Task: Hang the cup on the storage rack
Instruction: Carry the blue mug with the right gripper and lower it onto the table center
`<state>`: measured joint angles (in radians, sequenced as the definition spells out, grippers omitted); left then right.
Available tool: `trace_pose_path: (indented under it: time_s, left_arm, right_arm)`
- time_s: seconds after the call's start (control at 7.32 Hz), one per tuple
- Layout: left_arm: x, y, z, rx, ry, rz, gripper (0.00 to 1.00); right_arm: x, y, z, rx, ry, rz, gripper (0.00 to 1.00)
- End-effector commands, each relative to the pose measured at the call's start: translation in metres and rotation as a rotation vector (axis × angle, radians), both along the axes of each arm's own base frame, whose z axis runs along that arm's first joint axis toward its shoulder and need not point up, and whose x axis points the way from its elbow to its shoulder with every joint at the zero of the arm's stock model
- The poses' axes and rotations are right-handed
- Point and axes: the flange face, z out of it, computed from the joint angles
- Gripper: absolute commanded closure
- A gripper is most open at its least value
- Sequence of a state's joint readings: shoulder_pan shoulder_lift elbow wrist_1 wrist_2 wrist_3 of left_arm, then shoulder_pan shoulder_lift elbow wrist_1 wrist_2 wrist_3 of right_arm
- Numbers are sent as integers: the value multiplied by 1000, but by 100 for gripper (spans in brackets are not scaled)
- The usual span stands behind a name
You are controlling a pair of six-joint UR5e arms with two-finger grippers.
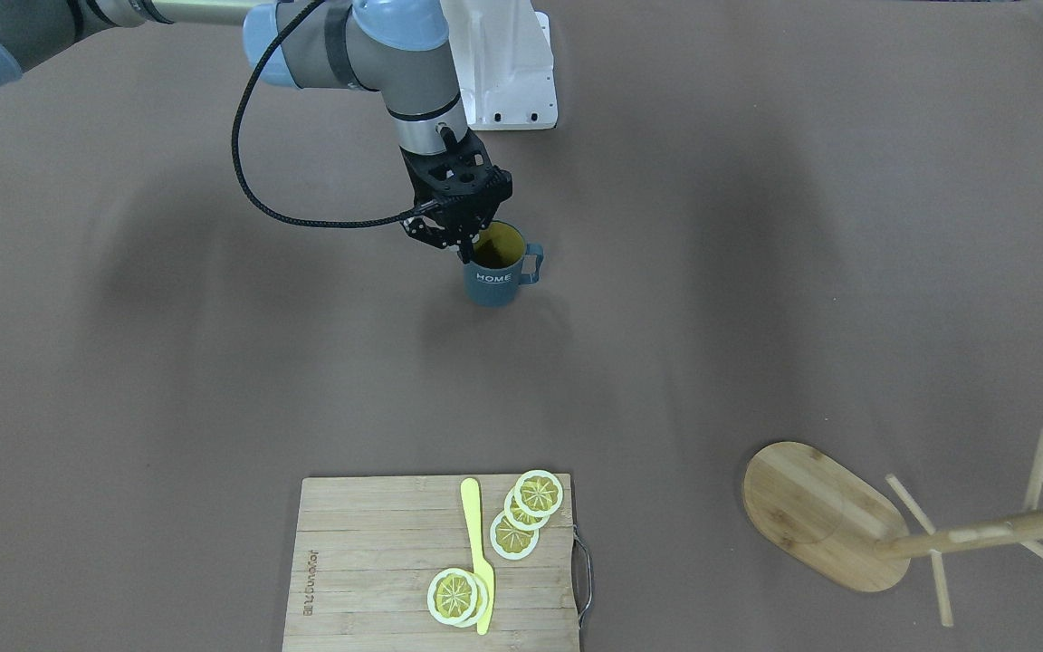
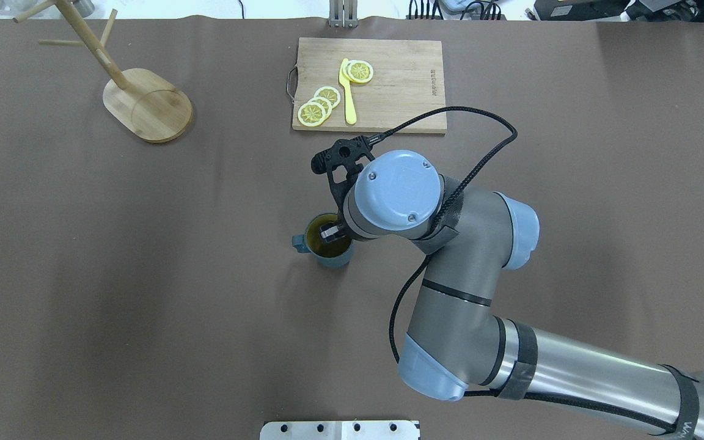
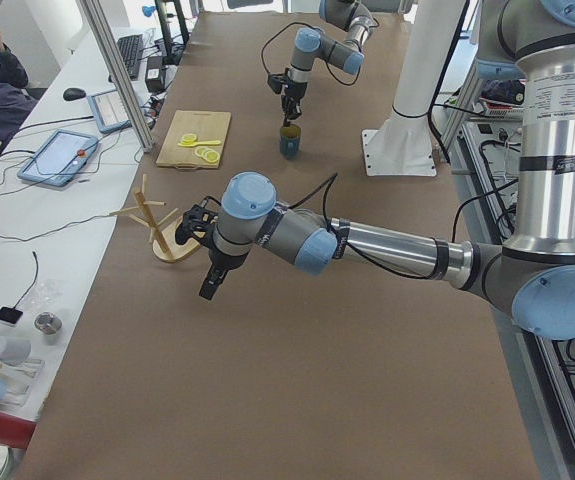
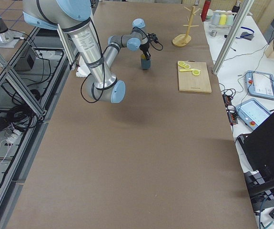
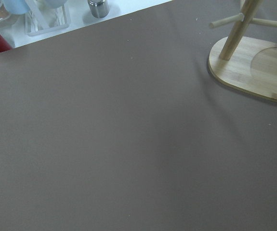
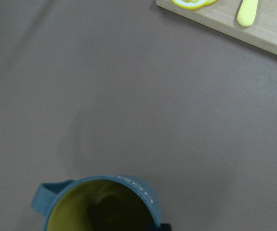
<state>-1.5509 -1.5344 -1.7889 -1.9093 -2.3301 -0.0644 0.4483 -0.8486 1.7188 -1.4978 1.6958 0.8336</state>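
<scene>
The dark slate-blue cup [image 1: 492, 276] with a yellow-green inside is held upright just above mid-table, handle toward the rack side, "HOME" lettering showing. It also shows in the overhead view [image 2: 335, 259] and the right wrist view [image 6: 104, 204]. My right gripper [image 1: 465, 246] points down over its rim, one finger inside the cup [image 2: 329, 232], shut on the cup wall. The bamboo storage rack [image 1: 825, 516] stands far off at the table corner [image 2: 147, 104], pegs bare. My left gripper [image 3: 210, 288] hangs near the rack; whether it is open or shut I cannot tell.
A slatted cutting board [image 1: 377, 561] with lemon slices [image 1: 514, 534] and a yellow knife [image 1: 478, 552] lies at the table's far edge from the robot [image 2: 401, 85]. A white mount plate [image 1: 503, 72] sits by the robot base. Jars [image 5: 42, 14] stand past the table end near the rack.
</scene>
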Motion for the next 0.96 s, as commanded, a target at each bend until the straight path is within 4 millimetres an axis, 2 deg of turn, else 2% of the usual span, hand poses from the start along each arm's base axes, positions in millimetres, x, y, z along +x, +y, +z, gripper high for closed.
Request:
trace_pose_path:
  time_s: [0.0,0.14,0.27,0.55,0.68,0.82]
  left_arm:
    - [0,0,0,1,0,0,0]
    - [0,0,0,1,0,0,0]
    - [0,0,0,4,0,0,0]
    - [2,1,-7,-11,37,-9,0]
    - [5,2,-15,16,79,6,0]
    - [9,2,-21,53,92,5,0]
  right_arm:
    - [-6,-3,1,-12,2,6,68]
    - [-8,-4,4,-20,8,12,30]
    - [-12,-1,5,-63,-3,39,1]
    - [-6,-6,3,-65,-7,50,0]
    - [8,-22,1,-80,-14,79,0]
    - [40,-51,5,-116,-27,113,0]
